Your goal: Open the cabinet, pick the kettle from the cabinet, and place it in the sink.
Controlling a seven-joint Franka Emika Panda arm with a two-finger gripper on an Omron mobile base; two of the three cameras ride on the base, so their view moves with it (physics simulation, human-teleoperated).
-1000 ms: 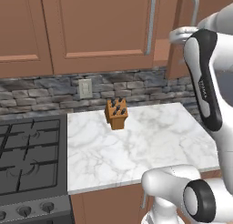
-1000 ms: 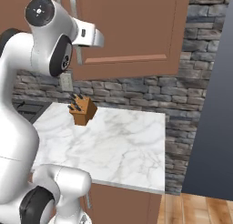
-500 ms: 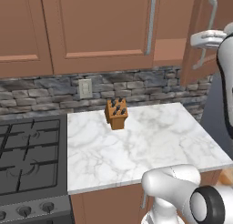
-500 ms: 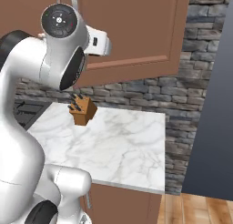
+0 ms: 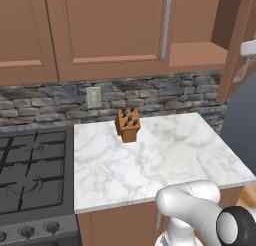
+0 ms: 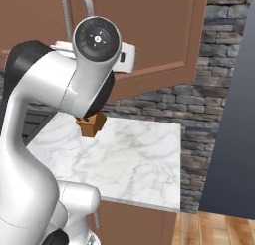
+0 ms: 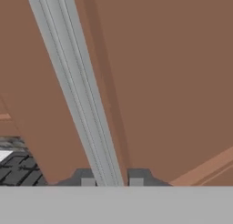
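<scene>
The cabinet's right door (image 5: 239, 37) stands swung out toward me, baring a brown inner shelf (image 5: 197, 54) with nothing showing on it. In the hand view the door's long silver handle (image 7: 77, 91) runs straight down between my two fingertips. My gripper (image 7: 111, 182) is shut on that handle. From the right base view the open door (image 6: 154, 35) fills the space behind my arm. The kettle is hidden or out of view. The sink is out of view.
A wooden knife block (image 5: 127, 124) stands on the marble counter (image 5: 165, 162) near the stone backsplash. A black gas stove (image 5: 30, 170) lies to the left. The neighbouring cabinet door (image 5: 110, 30) is closed. A dark tall panel (image 6: 234, 114) rises at the right.
The door has swung further out with my gripper on its handle. My arm has moved right, out of the left base view, and the inner shelf now shows.
</scene>
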